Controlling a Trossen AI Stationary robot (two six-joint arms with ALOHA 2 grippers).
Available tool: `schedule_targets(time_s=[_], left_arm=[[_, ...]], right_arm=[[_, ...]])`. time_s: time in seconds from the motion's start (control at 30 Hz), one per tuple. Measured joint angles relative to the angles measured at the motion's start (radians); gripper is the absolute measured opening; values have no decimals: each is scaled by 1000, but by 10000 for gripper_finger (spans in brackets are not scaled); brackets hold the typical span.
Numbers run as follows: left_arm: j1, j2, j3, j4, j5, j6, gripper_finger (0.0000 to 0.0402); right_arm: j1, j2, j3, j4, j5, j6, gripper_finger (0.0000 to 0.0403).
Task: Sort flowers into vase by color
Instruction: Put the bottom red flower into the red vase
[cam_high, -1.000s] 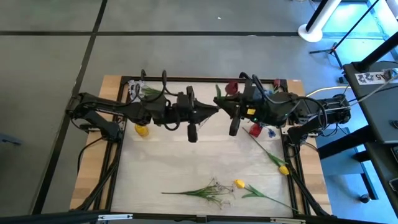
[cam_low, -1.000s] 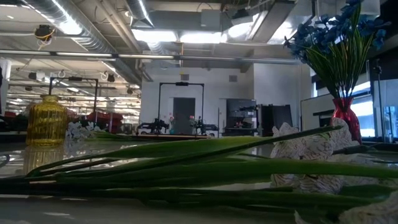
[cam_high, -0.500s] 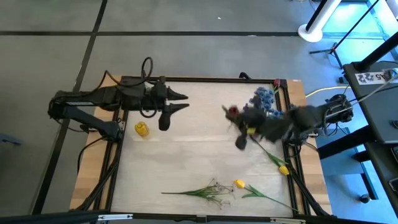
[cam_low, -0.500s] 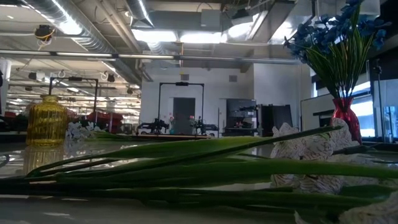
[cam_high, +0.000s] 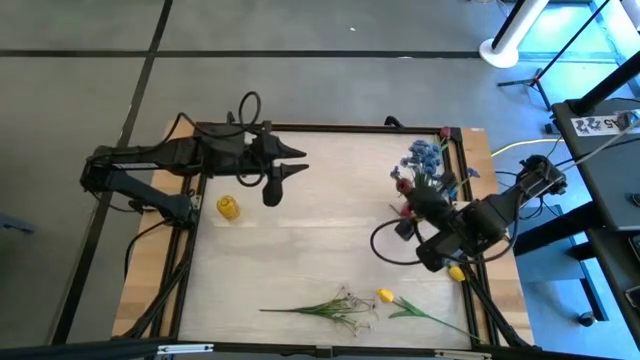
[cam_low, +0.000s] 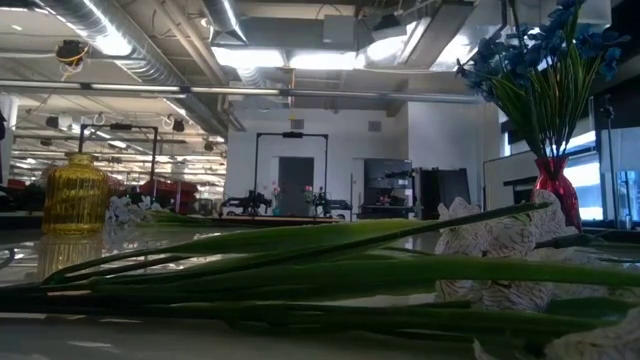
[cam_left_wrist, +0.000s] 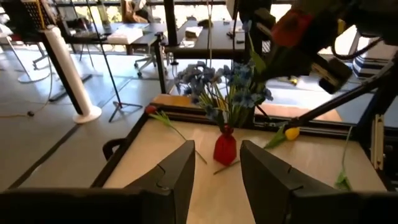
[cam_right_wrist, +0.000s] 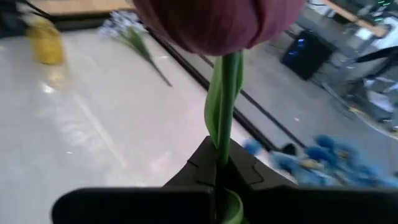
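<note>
My right gripper (cam_high: 408, 200) is shut on a dark red tulip (cam_right_wrist: 217, 22) at the table's right side, just above the red vase (cam_left_wrist: 225, 148) that holds the blue flowers (cam_high: 425, 160). My left gripper (cam_high: 297, 162) hangs open with nothing in it at the far left, near the yellow vase (cam_high: 228, 207). White flowers (cam_low: 125, 210) lie beside the yellow vase. A white sprig (cam_high: 330, 303) and a yellow tulip (cam_high: 385, 295) lie near the front edge. Another yellow tulip (cam_high: 456, 272) lies at the right edge. My right gripper pinches the dark red tulip's green stem (cam_right_wrist: 221, 146) between its two fingers, a short way below the bloom. The bloom stands out beyond the fingertips, and the flower is lifted clear of the table.
A black frame (cam_high: 320, 128) rims the table. A flower with a red bud (cam_left_wrist: 149, 109) lies across the far right corner. The right arm's cable loop (cam_high: 385, 245) hangs over the table's right half. In the low view, green stems (cam_low: 300, 270) fill the foreground. The table's middle is bare.
The two grippers were close together at the far middle. My left gripper has opened and drawn back toward the table's left edge. My right gripper has swung down, toward the right edge and nearer, turning as it went, and has carried the dark red tulip over to the red vase.
</note>
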Motion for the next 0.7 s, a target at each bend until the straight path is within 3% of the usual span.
schedule_targets(time_s=[0.37,0.7], left_arm=[[0,0,0,-22,0,-37,125],[0,0,0,-33,0,-37,125]], right_arm=[[-65,-10,-2,-41,14,8,5],[-141,-10,-4,-40,-95,15,8]])
